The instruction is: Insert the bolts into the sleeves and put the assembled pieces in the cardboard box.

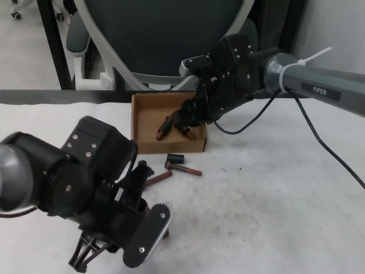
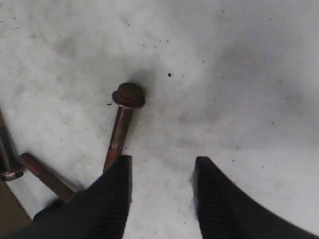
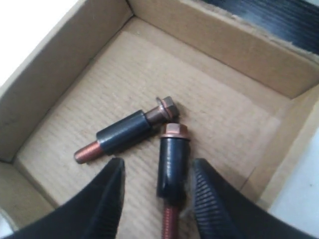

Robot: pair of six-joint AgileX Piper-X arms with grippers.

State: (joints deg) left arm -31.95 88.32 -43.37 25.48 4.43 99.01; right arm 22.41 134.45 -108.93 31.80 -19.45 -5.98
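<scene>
Bolts (image 1: 185,170) lie loose on the white table (image 1: 274,217), near the middle of the high view, just below the cardboard box (image 1: 144,128). One short black sleeve (image 1: 175,157) lies beside them with nothing in it.

The left gripper (image 2: 162,164) hangs low over the table. Its two fingers are spread apart and nothing is between them. One copper bolt (image 2: 121,127) lies right by it, and the thin end of that bolt goes under the tip of one finger (image 2: 117,189).

The right gripper (image 3: 158,162) is over the box, in the upper middle of the high view. Its fingers are spread wide too. Two done pieces lie on the box floor, each a bolt pushed through a sleeve. One finished piece (image 3: 124,133) lies free. The other piece (image 3: 173,162) lies between the fingers. It is very near one finger and has a gap on its other side, so I think it is not squeezed.

What could go wrong? The copper bolt is round and can roll. If the left gripper comes down as it stands, one finger could land on the bolt and push it away instead of catching it. If the right gripper lifts while a finger rubs the other piece, it could drag it along or tip it up. A bolt could also slide out of its sleeve, since nothing locks it in.
</scene>
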